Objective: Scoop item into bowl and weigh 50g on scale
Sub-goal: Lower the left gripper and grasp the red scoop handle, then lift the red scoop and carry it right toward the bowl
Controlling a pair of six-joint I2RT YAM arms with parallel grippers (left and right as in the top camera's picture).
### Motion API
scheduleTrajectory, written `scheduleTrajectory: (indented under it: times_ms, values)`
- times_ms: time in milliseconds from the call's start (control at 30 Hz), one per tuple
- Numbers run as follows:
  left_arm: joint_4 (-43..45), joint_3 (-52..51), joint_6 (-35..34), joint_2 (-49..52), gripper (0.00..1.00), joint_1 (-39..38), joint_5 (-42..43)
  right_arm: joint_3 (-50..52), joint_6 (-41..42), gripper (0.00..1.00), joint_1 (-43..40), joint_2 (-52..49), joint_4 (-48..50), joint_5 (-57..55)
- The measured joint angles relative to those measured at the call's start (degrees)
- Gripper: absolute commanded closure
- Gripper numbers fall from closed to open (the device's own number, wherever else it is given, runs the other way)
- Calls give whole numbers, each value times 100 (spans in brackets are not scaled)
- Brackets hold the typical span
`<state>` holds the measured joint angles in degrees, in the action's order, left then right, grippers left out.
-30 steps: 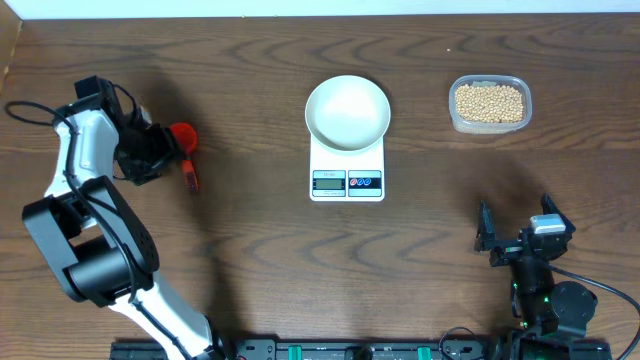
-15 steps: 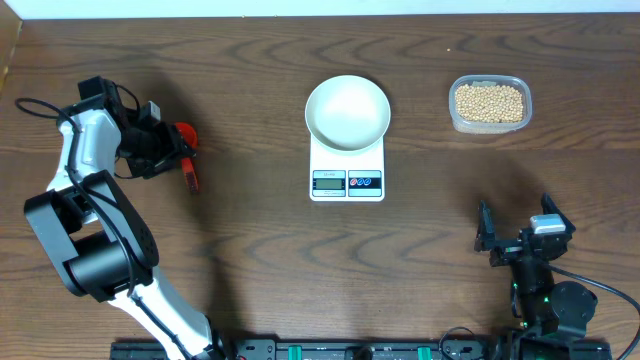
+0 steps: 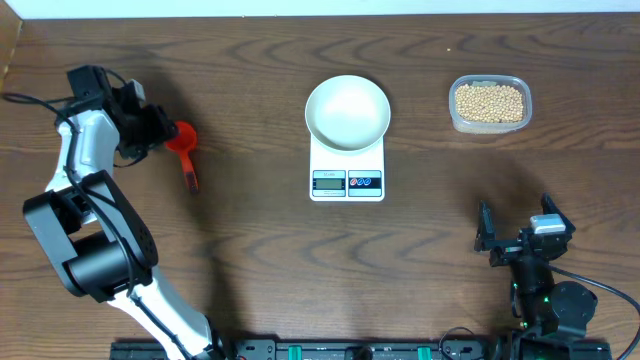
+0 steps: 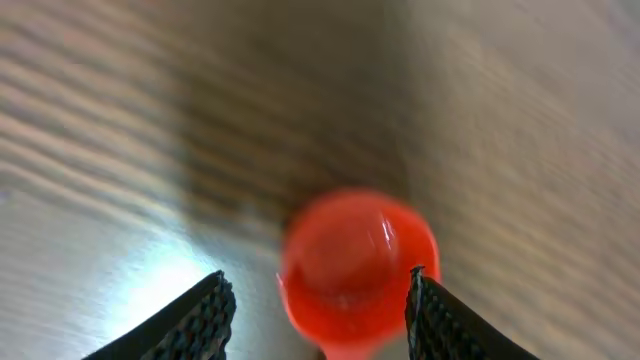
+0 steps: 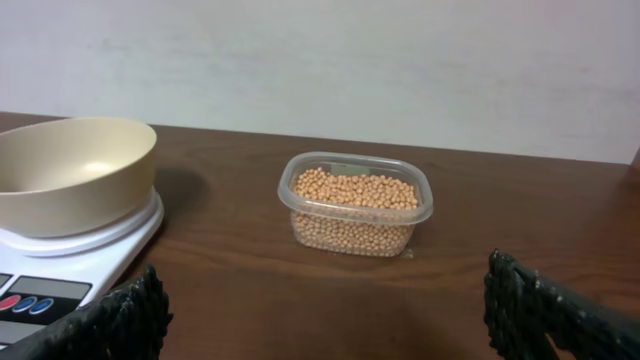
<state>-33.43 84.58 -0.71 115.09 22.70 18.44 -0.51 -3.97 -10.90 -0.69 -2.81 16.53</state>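
Note:
A red scoop (image 3: 183,137) lies on the table at the far left, its handle pointing toward the front. My left gripper (image 3: 160,130) is open right beside the scoop's cup. In the blurred left wrist view the cup (image 4: 355,268) appears between the left gripper's (image 4: 320,300) fingers: the right finger is at its rim and a gap shows on the left. The white bowl (image 3: 347,110) stands empty on the scale (image 3: 347,180). The beans (image 3: 489,102) fill a clear tub at the back right. My right gripper (image 3: 520,240) is open near the front right, holding nothing.
The right wrist view shows the bowl (image 5: 70,172) on the scale (image 5: 90,250) at the left and the tub of beans (image 5: 355,205) straight ahead, with bare wood in front of the right gripper (image 5: 330,320). A pale wall stands behind the table.
My left gripper has shifted toward the back left and narrowed a little above and beside the scoop's cup. The scoop has barely moved. The right arm is still.

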Motion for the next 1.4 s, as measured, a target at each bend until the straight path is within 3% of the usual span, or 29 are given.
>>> scheduleTrajectory:
  times_ms: [233,400,867,1100,1400]
  values:
    - [310,0,-203,31,43,-125,-393,0,2,1,0,0,0,-2]
    - [328,0,-232,358,51,-295,-492,0,0,1,0,0,0,-2]
    - [326,0,-249,553,63,-330,-640,0,0,1,0,0,0,-2]
    - [339,0,-240,699,92,-328,-699,0,2,1,0,0,0,-2]
    - [317,0,-678,682,93,-328,-699,0,2,1,0,0,0,-2]
